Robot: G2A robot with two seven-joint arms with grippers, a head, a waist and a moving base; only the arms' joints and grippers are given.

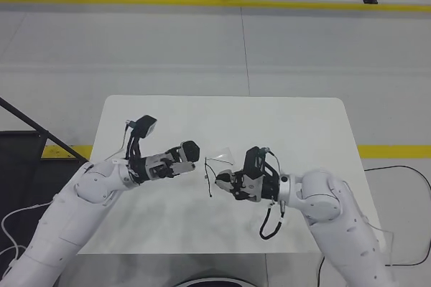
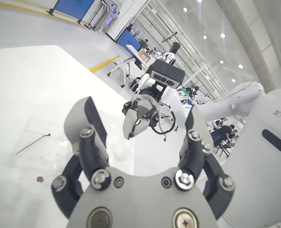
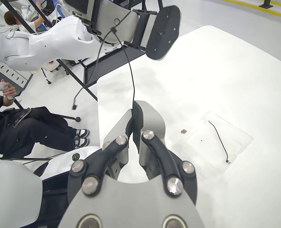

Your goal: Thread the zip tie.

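My right gripper (image 3: 133, 110) is shut on one end of a thin black zip tie (image 3: 130, 72), held above the white table (image 1: 287, 122). The tie rises to a small head (image 3: 113, 29), and a second strand hangs down from there to a small block end (image 3: 74, 106). My left gripper (image 3: 121, 17) is open, its wide-spread pads (image 3: 164, 31) on either side of the tie's upper part. In the left wrist view the left gripper (image 2: 141, 105) faces the right gripper (image 2: 130, 136). From above, the left gripper (image 1: 187, 161) and right gripper (image 1: 224, 183) nearly meet around the tie (image 1: 208, 176).
A second black zip tie (image 3: 220, 138) lies on a clear plastic sheet (image 3: 240, 141) on the table, beside the grippers; it also shows as the flat tie (image 2: 32, 143). A small brown scrap (image 3: 183, 131) lies near the sheet. A black frame (image 1: 21, 115) stands off the table's left side.
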